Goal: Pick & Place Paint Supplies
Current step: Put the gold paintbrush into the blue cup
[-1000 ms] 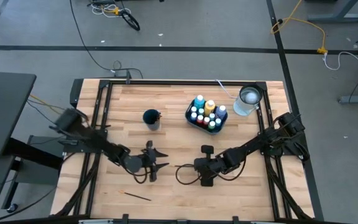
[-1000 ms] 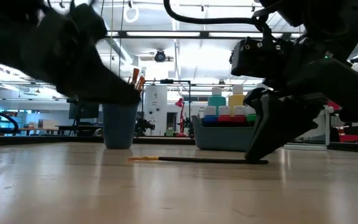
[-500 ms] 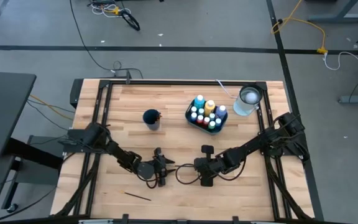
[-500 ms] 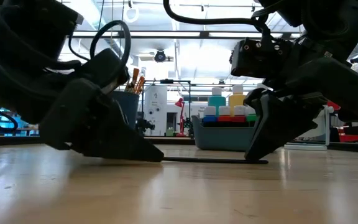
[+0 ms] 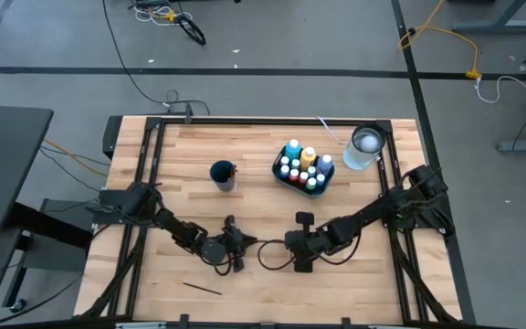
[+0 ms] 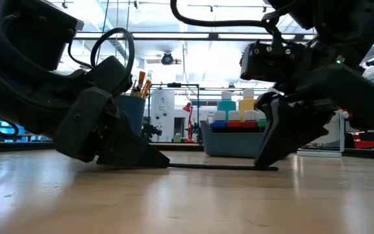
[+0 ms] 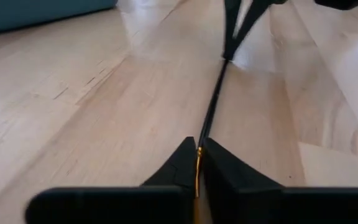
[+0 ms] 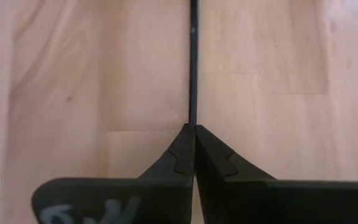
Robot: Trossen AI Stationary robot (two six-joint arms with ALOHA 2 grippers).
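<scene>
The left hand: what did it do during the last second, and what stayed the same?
The left hand moved toward the right hand, came down to the table and closed on the bristle end of the paintbrush lying there. The right hand stayed shut on the brush's other end. Cup, bottle tray and second brush did not move.

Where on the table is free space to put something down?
Bare wood lies left of the blue cup, and along the front edge right of the loose brush. The middle is crowded: both grippers, left and right, pinch one paintbrush.
</scene>
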